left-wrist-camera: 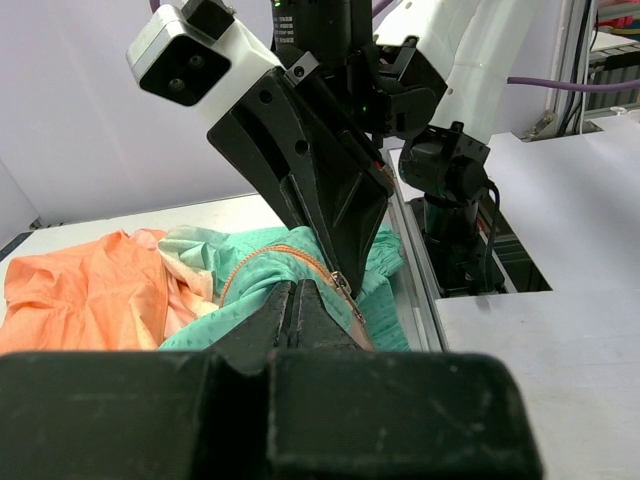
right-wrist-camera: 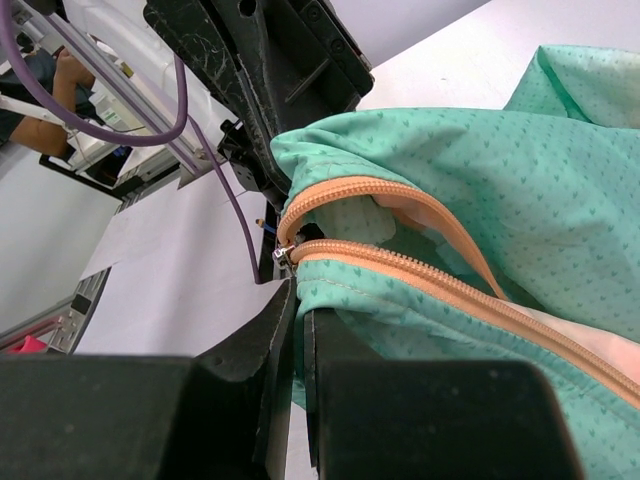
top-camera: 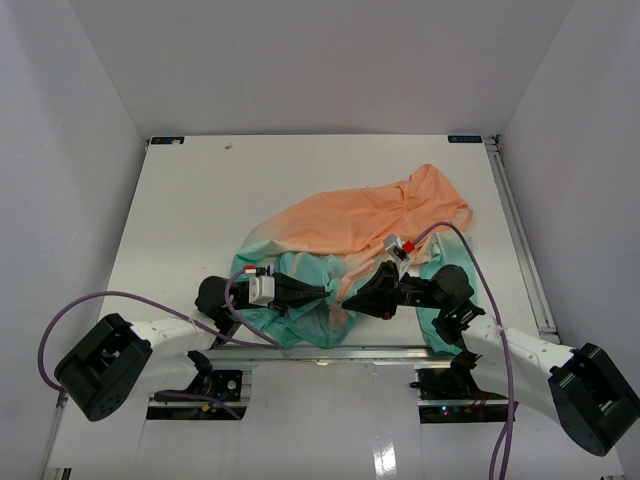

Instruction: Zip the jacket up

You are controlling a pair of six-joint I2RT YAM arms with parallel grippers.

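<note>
Directly at the tips of the left end effector (left-wrist-camera: 297, 299), found the teal near hem of the jacket (top-camera: 360, 220), bunched up off the bench (top-camera: 200, 190). Saw that end effector closed tight, seemingly pinching a fold of teal cloth right beside the zipper track (right-wrist-camera: 400, 260). Met the right end effector (right-wrist-camera: 300, 296) nose to nose from the opposite side, likewise closed tight, with the hem edge apparently nipped just under the slider (right-wrist-camera: 284, 255). Could not confirm the depth of either pinch.

Placed the slider just above the right end effector's tips and close beside the left one's, at the near end of the track. Traced the track's long axis away from the right end effector. Followed two orange rows parting from the slider, one arching up over a fold, the other running straight off ahead. Lost both among the folds short of the orange half of the jacket, well beyond both end effectors.

Judged the right end effector marginally nearer the slider, and the left better set to anchor the hem. Reckoned the coming move hinged on drawing the slider along that axis, away from the anchored hem. Advised tautening the cloth first, given slack folds ahead of the slider, liable to snag.
</note>
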